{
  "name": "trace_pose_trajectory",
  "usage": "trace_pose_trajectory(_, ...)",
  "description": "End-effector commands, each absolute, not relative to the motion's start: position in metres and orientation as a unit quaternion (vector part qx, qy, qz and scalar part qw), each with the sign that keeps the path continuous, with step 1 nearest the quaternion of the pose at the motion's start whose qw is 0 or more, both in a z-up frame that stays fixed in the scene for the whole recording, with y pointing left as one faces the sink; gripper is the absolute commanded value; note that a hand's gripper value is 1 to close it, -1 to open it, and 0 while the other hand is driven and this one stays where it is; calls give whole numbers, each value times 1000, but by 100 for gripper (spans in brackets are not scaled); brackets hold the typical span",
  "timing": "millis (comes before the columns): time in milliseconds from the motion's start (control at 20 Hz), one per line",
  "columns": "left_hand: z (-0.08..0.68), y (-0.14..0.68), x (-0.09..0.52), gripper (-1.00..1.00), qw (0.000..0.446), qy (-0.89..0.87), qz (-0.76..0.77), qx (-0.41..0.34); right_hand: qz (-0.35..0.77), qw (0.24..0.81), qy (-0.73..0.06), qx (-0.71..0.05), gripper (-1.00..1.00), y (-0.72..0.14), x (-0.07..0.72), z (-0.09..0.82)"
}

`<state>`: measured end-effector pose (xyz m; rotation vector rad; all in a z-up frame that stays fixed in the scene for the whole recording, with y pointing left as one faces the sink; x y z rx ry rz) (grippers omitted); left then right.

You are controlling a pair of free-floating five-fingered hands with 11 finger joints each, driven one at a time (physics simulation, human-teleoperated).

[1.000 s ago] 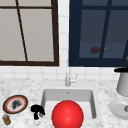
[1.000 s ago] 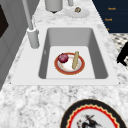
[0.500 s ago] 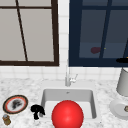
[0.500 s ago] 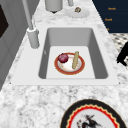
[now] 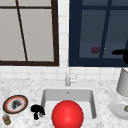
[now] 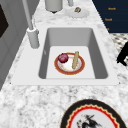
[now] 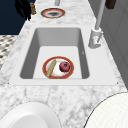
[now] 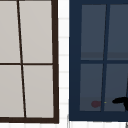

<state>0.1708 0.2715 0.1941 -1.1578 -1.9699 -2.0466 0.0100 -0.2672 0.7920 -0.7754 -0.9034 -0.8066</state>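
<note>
My left hand [image 5: 37,111] hangs just off the counter's front edge, left of the sink [image 5: 45,96], with its fingers drooping loosely and holding nothing; it also appears as my left hand [image 7: 23,8] beside a small jar [image 7: 32,8], and at the picture's edge [image 6: 122,56]. My right hand [image 5: 123,54] floats high at the far right before the dark window, level with a small dark red blob [image 5: 95,50]; the same right hand [image 8: 122,101] is cut by the frame. In the sink lies a red-rimmed plate [image 6: 58,70] with a dark red round fruit [image 6: 63,57] and a tan stick [image 6: 75,60].
A large red ball [image 5: 67,115] covers the sink's front. A patterned plate [image 5: 15,104] and brown jar [image 5: 6,120] sit on the left counter. The faucet [image 5: 67,78] stands behind the sink. A grey canister [image 5: 123,83] and white plate [image 5: 117,108] are at the right.
</note>
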Motion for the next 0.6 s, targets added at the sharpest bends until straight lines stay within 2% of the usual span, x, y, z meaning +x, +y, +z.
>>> trace_pose_trajectory(0, 194, 272, 171, 0, 37, -642, -667, -377, -347, 765, -424, -339, -100, -272, 33, 792)
trace_pose_trajectory(550, 194, 272, 171, 0, 37, -642, -667, -377, -306, 797, -411, -319, -100, -307, 83, 792)
